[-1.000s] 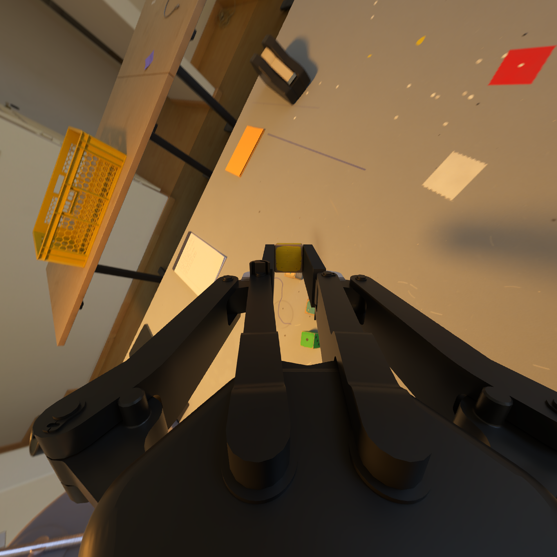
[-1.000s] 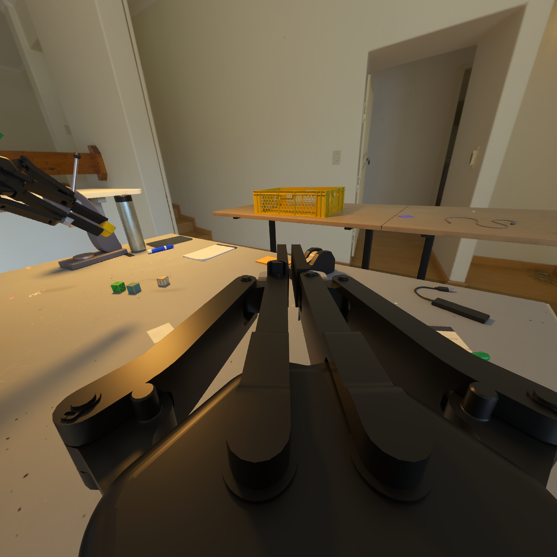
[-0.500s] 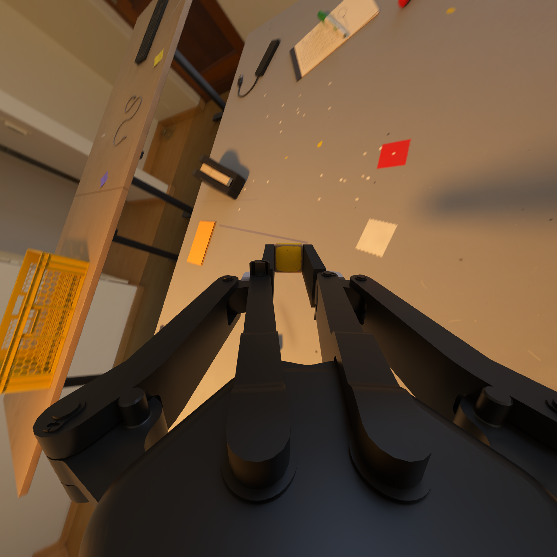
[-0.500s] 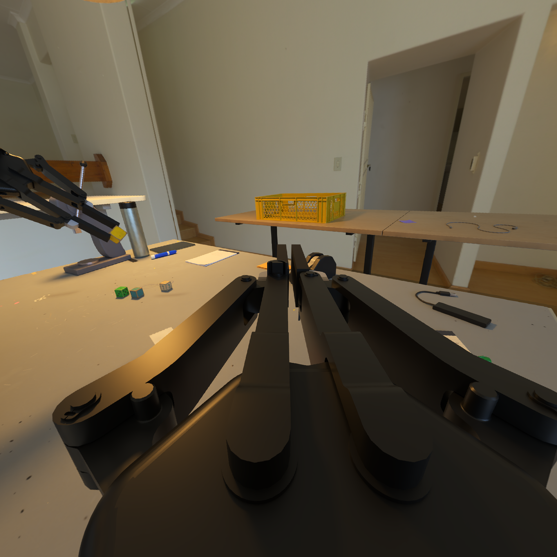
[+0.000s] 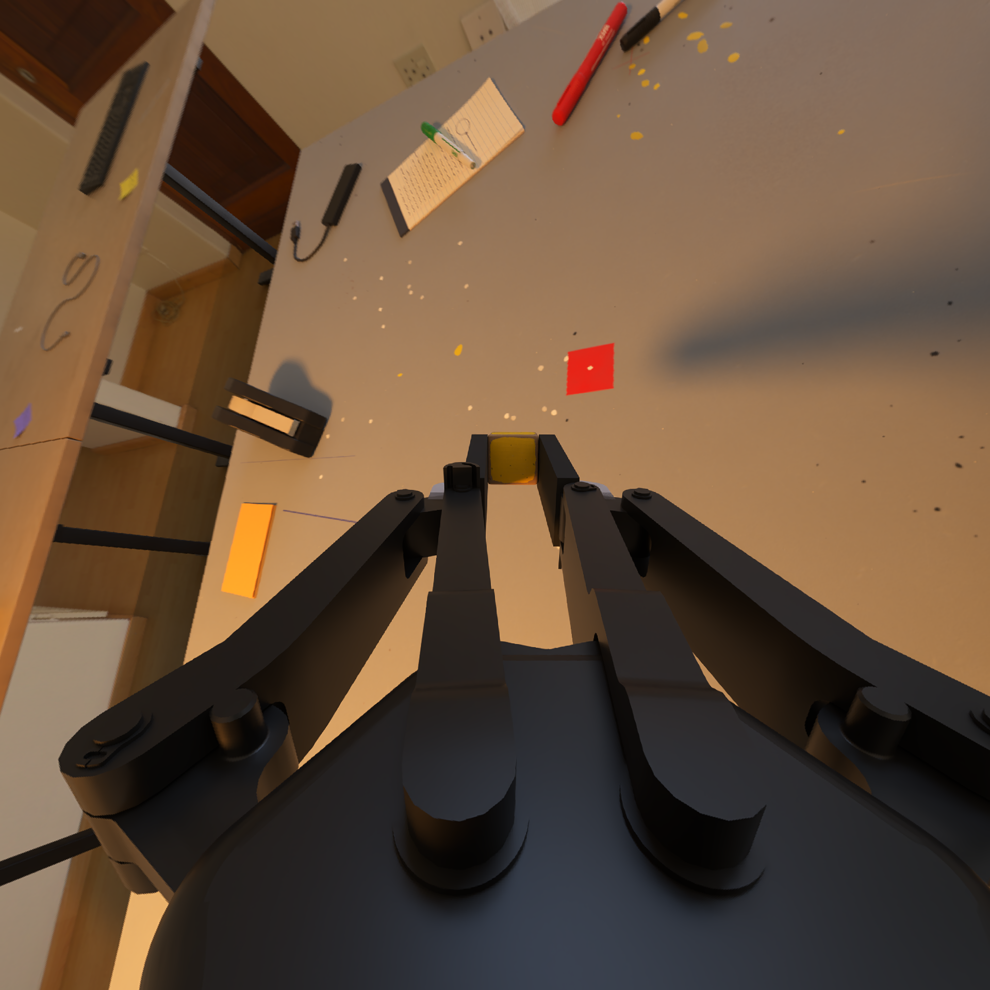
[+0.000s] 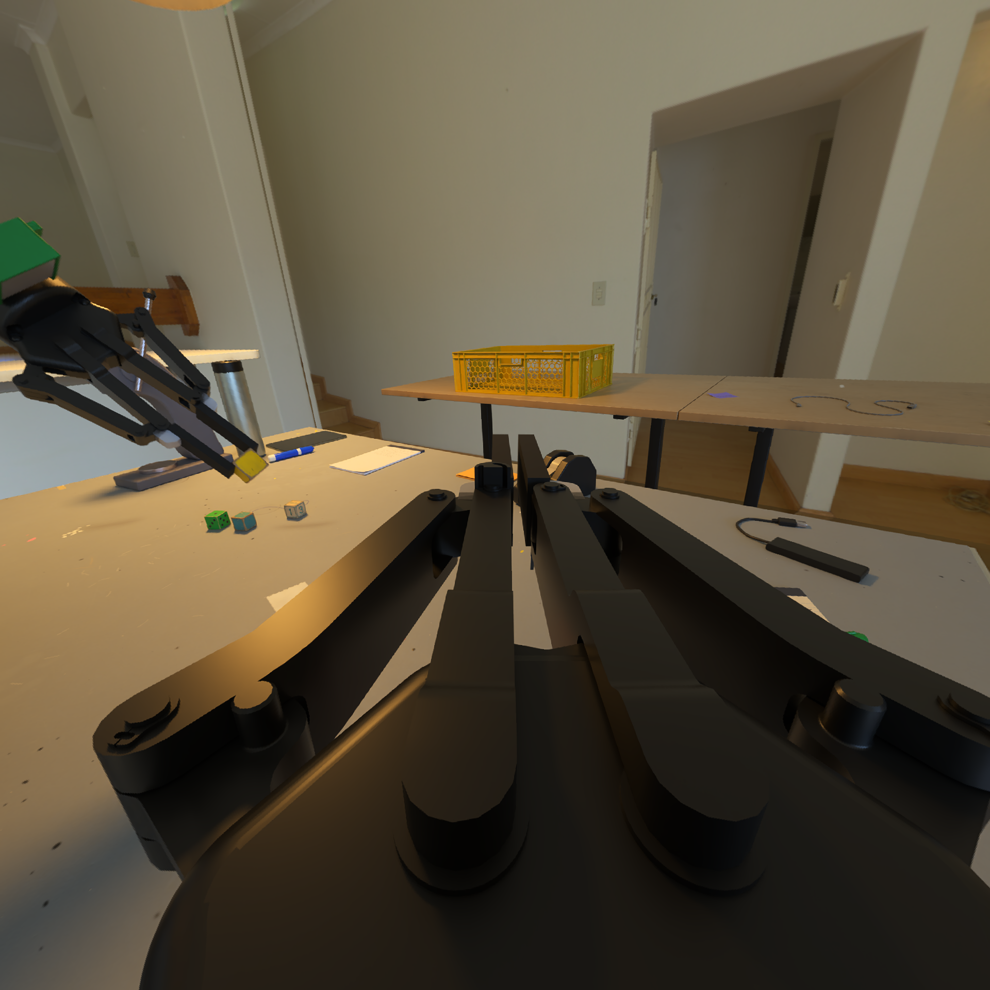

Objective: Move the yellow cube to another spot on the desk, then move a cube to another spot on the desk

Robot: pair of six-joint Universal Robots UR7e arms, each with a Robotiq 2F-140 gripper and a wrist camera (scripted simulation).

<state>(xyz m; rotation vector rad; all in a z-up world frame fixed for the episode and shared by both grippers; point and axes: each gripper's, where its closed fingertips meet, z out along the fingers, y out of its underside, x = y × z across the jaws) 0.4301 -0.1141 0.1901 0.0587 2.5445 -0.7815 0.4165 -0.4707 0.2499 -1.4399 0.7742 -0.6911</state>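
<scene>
My left gripper (image 5: 512, 459) is clamped on the yellow cube (image 5: 512, 458), one finger pressed against each side, and I hold it in the air above the desk (image 5: 750, 482). From my right wrist camera the same cube (image 6: 250, 465) shows at the tips of that gripper (image 6: 244, 467), clear of the desktop. Beneath and beyond the cube lies a red square patch (image 5: 590, 368), with a black tape dispenser (image 5: 273, 418) off to the left near the desk edge and an orange sticky pad (image 5: 248, 549) nearer to me. Farther on rest a notepad (image 5: 452, 155) with a green pen (image 5: 447, 143) on it and a red marker (image 5: 589, 63). My right gripper (image 6: 513, 455) is empty, its fingers drawn nearly together with only a thin gap. On the desk sit three more cubes: a green die (image 6: 217, 520) close to a teal cube (image 6: 244, 522), and a numbered wooden cube (image 6: 295, 509) just beside them.
</scene>
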